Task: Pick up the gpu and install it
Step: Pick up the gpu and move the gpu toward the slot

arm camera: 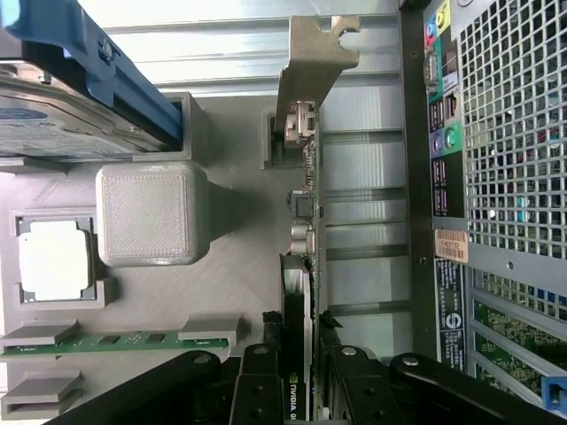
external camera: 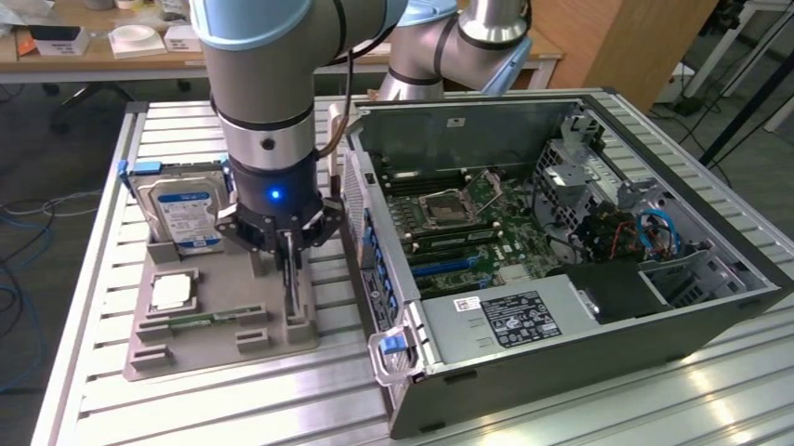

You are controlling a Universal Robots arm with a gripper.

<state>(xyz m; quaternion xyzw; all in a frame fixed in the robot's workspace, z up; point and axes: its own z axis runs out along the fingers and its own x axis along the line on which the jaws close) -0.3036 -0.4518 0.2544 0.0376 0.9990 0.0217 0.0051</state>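
The exterior camera stands off the table (external camera: pixel 186 409), high up, looking down at a slant into the open case (external camera: pixel 559 372). It is at middle range and takes in the whole case, with the holder (external camera: pixel 218 330) just beside the case on the exterior view's left. The wrist camera rides above the tool (arm camera: pixel 299 354) and looks straight down, close over the holder beside the case. Both views share the holder, the drive (external camera: pixel 184 209), the gpu (arm camera: pixel 306 133) and the case's ported rear wall.
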